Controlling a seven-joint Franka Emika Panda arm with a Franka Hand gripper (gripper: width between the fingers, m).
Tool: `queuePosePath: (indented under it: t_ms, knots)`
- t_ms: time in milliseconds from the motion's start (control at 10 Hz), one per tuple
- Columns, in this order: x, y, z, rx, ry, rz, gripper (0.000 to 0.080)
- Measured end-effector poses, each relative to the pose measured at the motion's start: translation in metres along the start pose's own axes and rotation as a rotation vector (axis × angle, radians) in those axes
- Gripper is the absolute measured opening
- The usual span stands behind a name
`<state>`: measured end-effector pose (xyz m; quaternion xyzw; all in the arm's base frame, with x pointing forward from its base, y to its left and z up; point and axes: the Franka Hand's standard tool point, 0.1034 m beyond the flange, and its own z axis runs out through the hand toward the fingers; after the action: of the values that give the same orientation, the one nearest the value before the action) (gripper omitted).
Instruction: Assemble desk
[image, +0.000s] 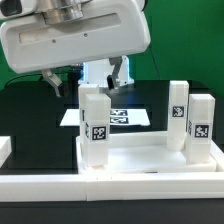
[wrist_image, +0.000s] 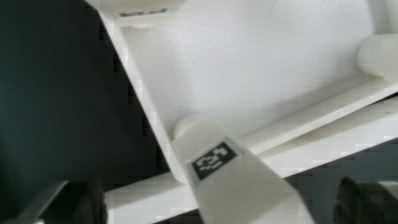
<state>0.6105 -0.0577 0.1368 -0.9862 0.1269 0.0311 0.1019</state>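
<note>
The white desk top (image: 140, 157) lies flat near the front of the table. Four white tagged legs stand upright on it: two on the exterior view's left (image: 95, 125) and two on its right (image: 178, 110) (image: 202, 128). My gripper (image: 88, 78) hangs open just over the top of a left leg. In the wrist view the gripper (wrist_image: 222, 205) has its dark fingers (wrist_image: 75, 203) spread on either side of that tagged leg (wrist_image: 217, 160), with gaps on both sides. The desk top's white surface (wrist_image: 249, 70) lies below.
The marker board (image: 128, 117) lies on the black table behind the desk top. Low white border rails (image: 110, 188) run along the front and the exterior view's left edge. A green wall stands behind.
</note>
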Motion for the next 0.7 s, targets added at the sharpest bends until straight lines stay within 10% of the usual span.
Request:
queuePosePath:
  t_ms: [700]
  knots:
    - [0.021,0.002,0.024,-0.126,0.147,-0.248,0.0649]
